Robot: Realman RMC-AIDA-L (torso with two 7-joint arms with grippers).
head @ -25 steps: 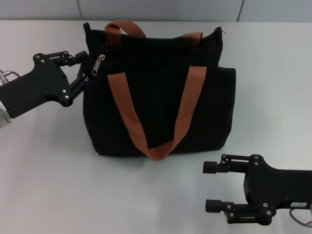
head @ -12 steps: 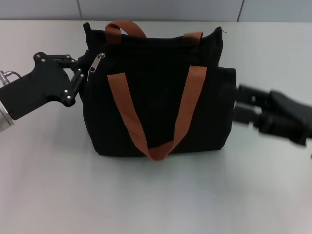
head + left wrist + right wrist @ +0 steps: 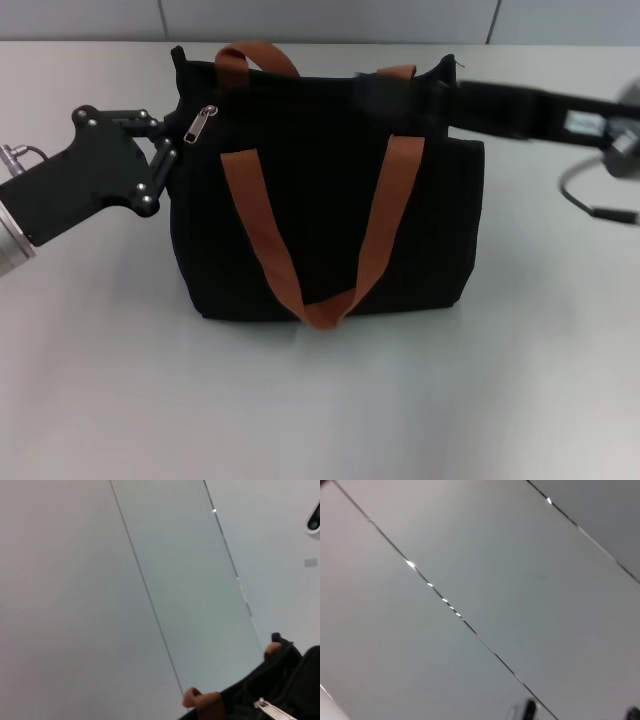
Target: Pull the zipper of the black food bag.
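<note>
The left pincer (image 3: 168, 150) sits at the upper left corner of the black food bag (image 3: 330, 230), fingers pressed against the fabric; they are clamped on it. Just beside them hangs the zipper (image 3: 201, 124), a silver teardrop tab, also seen in the left wrist view (image 3: 274, 711). The bag stands upright mid-surface (image 3: 320, 400) with 2 rust-brown handles (image 3: 300, 290). The right pincer (image 3: 375, 90) hovers blurred over the bag's top edge; its state cannot be told.

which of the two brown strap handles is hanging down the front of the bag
The long rust-brown webbing strap looping in a U down the boxy black fabric bag's front face; the other strap arches upright above the top rim.
</note>
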